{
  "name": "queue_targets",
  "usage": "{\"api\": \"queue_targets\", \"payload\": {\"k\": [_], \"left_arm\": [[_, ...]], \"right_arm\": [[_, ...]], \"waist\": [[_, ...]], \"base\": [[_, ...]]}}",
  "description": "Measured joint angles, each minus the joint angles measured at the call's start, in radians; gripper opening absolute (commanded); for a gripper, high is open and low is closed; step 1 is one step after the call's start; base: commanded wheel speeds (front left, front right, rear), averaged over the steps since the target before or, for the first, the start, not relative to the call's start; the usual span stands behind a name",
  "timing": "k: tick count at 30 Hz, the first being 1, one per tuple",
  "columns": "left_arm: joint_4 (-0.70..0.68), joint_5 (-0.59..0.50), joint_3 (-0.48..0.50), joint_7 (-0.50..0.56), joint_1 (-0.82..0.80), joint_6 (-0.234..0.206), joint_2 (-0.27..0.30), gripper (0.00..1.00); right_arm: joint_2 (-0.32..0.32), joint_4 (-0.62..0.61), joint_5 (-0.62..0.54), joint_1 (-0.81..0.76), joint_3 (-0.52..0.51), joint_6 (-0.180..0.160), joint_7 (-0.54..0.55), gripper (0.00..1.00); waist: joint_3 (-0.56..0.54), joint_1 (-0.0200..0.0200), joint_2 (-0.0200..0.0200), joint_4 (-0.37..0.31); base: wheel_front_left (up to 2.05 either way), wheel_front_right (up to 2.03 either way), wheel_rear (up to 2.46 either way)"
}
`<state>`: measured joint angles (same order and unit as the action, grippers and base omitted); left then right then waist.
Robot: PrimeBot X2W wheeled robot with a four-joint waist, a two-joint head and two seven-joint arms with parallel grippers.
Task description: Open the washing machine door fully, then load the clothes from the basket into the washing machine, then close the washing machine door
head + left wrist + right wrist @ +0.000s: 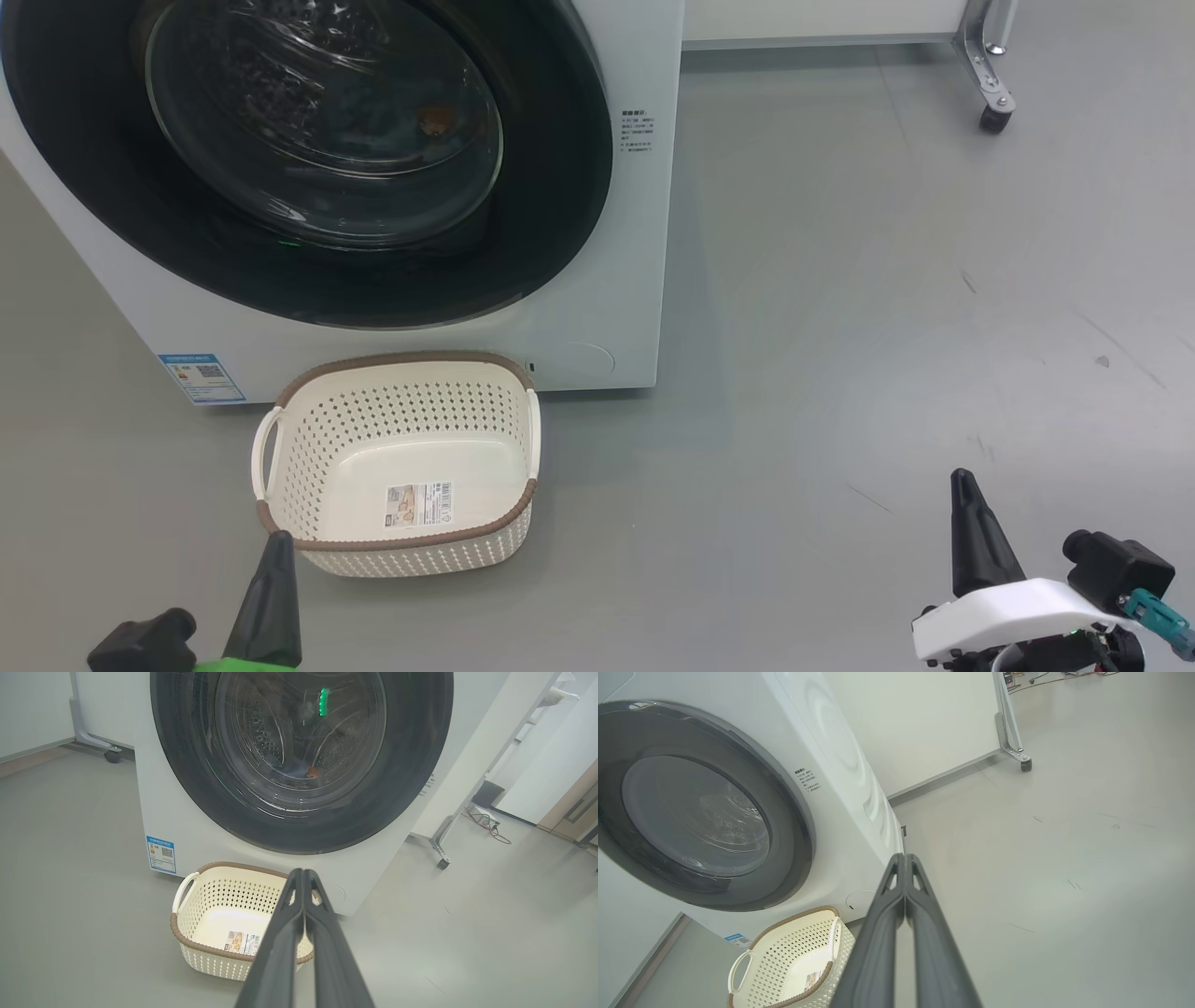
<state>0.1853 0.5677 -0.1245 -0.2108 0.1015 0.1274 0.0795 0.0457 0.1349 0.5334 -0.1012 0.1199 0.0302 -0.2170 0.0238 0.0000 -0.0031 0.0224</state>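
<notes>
The left end effector (277, 546) is pinched narrow, its fingers pressed together and holding nothing. The right end effector (963, 481) is in the same state. The left one hangs low with its tip just beside the near rim of the basket (401, 358). The basket sits on the floor (840, 373) directly ahead of it and looks empty down to the barcode sticker on its base. The right one is well off to the side of the basket, over bare floor, with the washing machine (639, 280) ahead and to its left.

The washing machine door (560, 196) lies up and beyond the left end effector, apparently flush against the machine's front. Through its glass a scrap of the clothes (303, 771), blue with an orange-brown patch, shows low in the drum. By my reading, loading and closing look done.

The main risk is a door pushed to but not latched. The catch cannot be seen, and if it has not engaged the door could swing back out. Fabric trapped between gasket and glass would cause the same thing, and I cannot tell whether any is.

Closer in, the left end effector's tip is so near the basket rim that a forward or downward drift would likely shove or tip the light basket against the machine. If the door needs another push, closed fingers on that glossy rim or bulging glass could skid off sideways.
</notes>
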Motion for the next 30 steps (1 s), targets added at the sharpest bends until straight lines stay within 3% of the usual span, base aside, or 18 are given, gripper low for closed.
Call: {"api": "queue_targets", "payload": {"k": [30], "left_arm": [[0.015,0.359,0.045,0.088,-0.026,-0.001,0.000,0.00]], "right_arm": [[0.012,0.031,0.366,0.035,-0.062,0.022,0.093,0.00]], "waist": [[-0.006,0.0000,0.0000,-0.007]], "base": [[0.00,0.00,0.00]]}}
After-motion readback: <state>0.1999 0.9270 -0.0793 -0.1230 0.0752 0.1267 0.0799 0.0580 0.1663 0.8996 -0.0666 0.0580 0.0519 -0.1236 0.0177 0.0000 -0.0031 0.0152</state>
